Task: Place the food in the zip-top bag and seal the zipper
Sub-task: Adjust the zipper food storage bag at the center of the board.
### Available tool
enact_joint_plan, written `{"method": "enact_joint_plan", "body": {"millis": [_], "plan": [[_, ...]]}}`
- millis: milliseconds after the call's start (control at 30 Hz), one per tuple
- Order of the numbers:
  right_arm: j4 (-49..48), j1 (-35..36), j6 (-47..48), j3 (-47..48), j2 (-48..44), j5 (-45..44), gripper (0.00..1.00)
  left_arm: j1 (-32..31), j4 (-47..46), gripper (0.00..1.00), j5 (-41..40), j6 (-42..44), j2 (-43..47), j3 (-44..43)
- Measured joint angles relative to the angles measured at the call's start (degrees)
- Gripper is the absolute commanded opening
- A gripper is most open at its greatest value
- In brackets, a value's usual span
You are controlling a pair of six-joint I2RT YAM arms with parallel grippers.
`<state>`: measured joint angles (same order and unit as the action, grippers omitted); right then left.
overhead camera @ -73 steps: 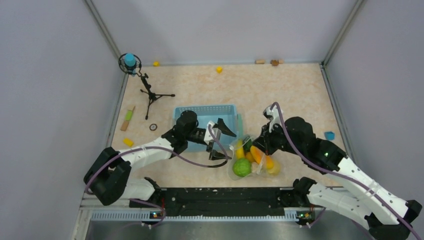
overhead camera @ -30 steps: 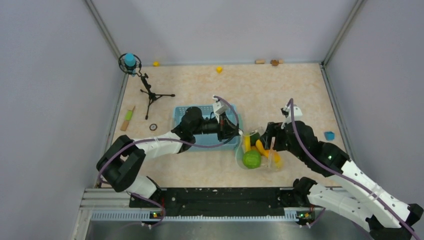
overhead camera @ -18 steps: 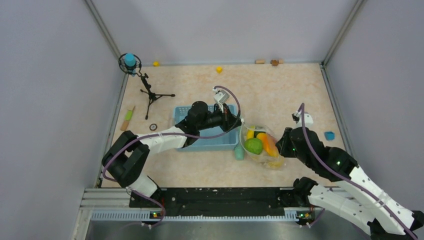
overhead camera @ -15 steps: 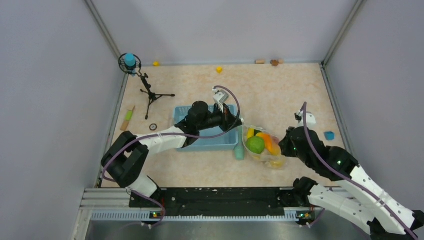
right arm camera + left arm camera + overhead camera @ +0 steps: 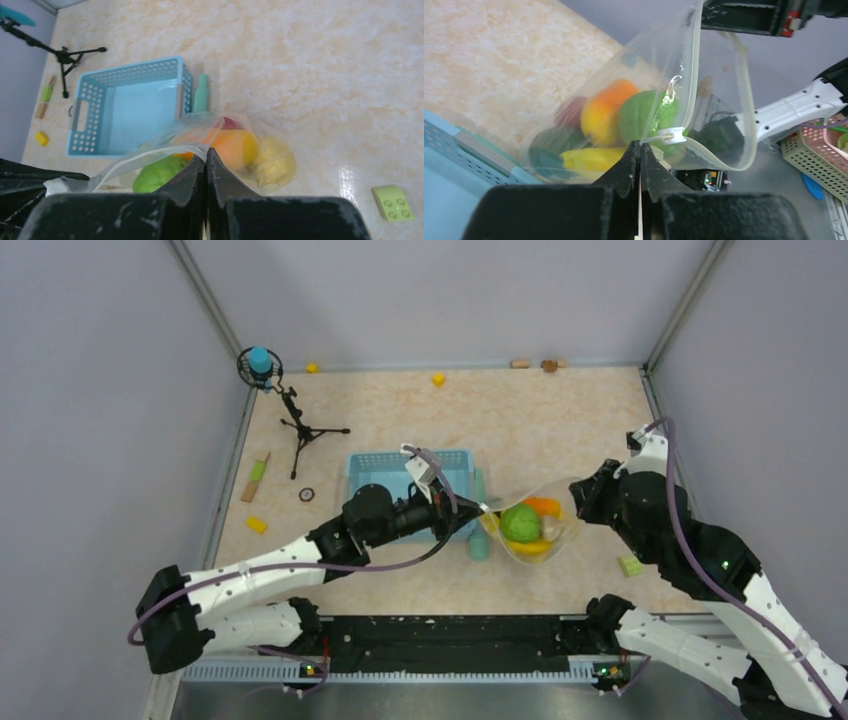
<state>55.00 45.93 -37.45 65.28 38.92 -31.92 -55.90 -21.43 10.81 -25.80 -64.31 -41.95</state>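
We see bright, even light, faint shadows; glare patches the beige marbled counter (image 5: 345,179) right of the blurred jaws.

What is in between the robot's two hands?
The clear zip-top bag, holding the toy food, hangs stretched between the left hand and the right hand, each pinching its rim. The top view shows this best.

White-shelled left arm (image 5: 240,580), black joints, purple cable trailing back from matte black fingers (image 5: 624,172), right arm (image 5: 770,615) alike

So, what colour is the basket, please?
The basket is light blue, seen best in the right wrist view.
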Motion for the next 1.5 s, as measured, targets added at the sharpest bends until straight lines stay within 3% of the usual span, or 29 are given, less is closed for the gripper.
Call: {"method": "enact_joint_plan", "body": {"millis": [233,433,667,867,1133,1333,1433,1500], "plan": [[-5.77,0.00,6.40,-0.13,0.57,8.74,0.00,-9.33,4.74,0.00,-11.34,-4.22,5.70,3.08],[-5.84,0.02,9.14,-0.63,3.76,16.81,0.00,-24.35,12.26,0.00,-22.16,-6.29,6.75,3.87],[-5.92,0.04,9.35,-5.35,-3.04,22.88,0.00,-32.41,17.18,0.00,-27.87,-8.87,6.43,0.83],[-6.23,0.02,8.74,-8.41,-4.87,22.34,0.00,-33.00,20.63,0.00,-33.00,-12.17,6.29,0.74],[-14.10,0.02,7.23,-13.33,3.50,15.93,0.00,-32.28,23.30,0.00,-46.56,-15.78,12.37,5.18],[-24.33,0.02,6.80,-18.93,8.76,5.73,0.00,-20.13,21.42,0.00,-47.71,-16.24,13.53,7.54],[-28.92,-0.07,7.13,-19.87,9.77,3.87,0.00,-18.18,17.88,0.01,-47.50,-15.23,14.69,9.53],[-32.48,-0.85,8.09,-20.26,10.43,3.93,0.00,-17.38,16.61,0.15,-46.75,-14.45,15.34,10.01]]}}
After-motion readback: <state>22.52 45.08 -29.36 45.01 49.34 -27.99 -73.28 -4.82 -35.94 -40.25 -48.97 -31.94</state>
